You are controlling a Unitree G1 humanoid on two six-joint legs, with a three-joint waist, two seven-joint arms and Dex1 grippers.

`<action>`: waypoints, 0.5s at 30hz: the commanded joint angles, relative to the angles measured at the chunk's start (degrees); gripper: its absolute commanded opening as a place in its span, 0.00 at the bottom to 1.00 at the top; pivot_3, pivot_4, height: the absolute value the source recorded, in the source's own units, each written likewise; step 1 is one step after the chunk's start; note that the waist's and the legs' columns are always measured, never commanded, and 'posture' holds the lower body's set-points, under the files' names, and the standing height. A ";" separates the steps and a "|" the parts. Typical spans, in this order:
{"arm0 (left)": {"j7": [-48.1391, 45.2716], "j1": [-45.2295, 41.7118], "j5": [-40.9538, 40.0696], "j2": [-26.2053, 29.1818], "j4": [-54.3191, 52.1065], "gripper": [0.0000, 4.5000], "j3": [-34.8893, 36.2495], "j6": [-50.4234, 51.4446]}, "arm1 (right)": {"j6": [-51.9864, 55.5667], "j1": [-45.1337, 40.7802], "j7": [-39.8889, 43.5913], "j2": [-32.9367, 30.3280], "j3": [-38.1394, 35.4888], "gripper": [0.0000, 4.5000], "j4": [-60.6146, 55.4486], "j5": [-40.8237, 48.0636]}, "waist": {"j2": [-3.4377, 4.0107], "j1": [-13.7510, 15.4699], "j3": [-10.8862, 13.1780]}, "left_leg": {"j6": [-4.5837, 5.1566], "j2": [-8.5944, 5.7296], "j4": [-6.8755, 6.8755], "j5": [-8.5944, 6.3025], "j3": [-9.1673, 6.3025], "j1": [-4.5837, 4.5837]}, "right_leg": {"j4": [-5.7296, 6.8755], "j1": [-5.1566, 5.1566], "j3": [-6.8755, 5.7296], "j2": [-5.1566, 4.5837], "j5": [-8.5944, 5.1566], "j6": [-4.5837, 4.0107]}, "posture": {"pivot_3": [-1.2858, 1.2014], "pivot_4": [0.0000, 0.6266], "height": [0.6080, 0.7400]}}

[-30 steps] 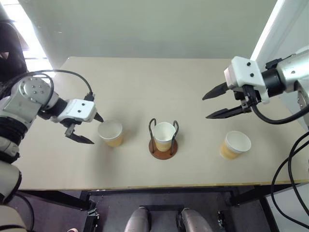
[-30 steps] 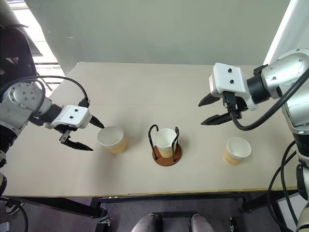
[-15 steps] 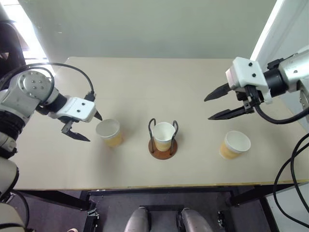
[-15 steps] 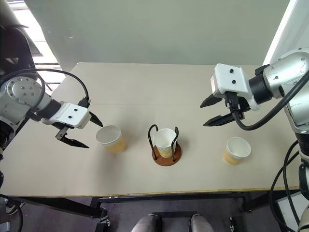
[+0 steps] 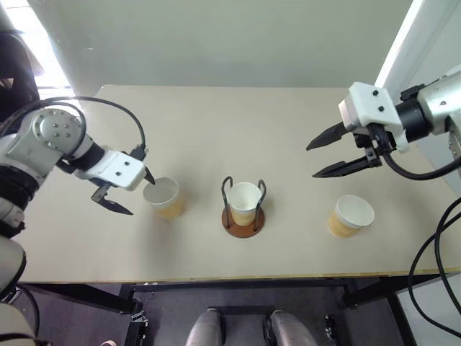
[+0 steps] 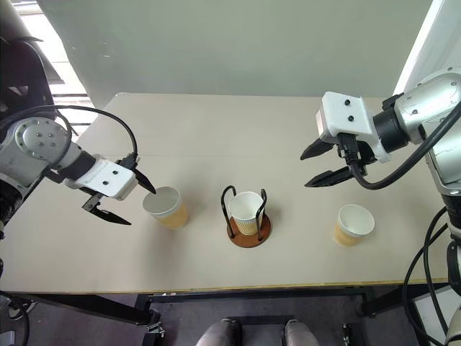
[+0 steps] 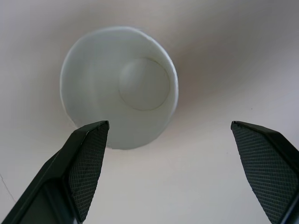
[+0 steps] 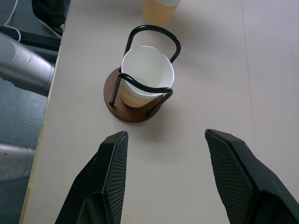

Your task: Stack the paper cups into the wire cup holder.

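Three tan paper cups stand upright on the beige table [image 5: 216,122]. One cup [image 5: 245,202] sits inside the wire cup holder [image 5: 243,225] at the table's middle front. A second cup [image 5: 163,197] stands left of the holder, and a third cup [image 5: 351,215] stands to its right. My left gripper [image 5: 137,194] is open and angled down just left of the left cup, whose white inside [image 7: 119,86] lies ahead of one finger [image 7: 86,158]. My right gripper [image 5: 313,160] hangs open above the table, back and right of the holder [image 8: 128,112], holding nothing.
The table's front edge [image 5: 238,277] runs a short way in front of the cups and holder. A white upright panel [image 5: 403,43] stands at the table's right end. Black cables [image 5: 432,245] hang beside my right arm. Wide bare tabletop lies behind the cups.
My left wrist has rolled and tipped further down, bringing its fingers nearer the left cup's rim. The right gripper and all three cups have stayed put.
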 commanded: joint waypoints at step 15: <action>-1.88 2.71 13.16 -9.06 9.59 0.73 12.63 -6.96 | 9.09 0.97 -1.85 1.95 -4.49 0.59 -2.52 8.60 | -0.01 -0.02 -0.01 | 0.01 0.00 0.03 0.00 0.01 -0.01 | 0.02 0.02 -0.02 0.01 -0.02 0.08 | 0.52 0.24 1.00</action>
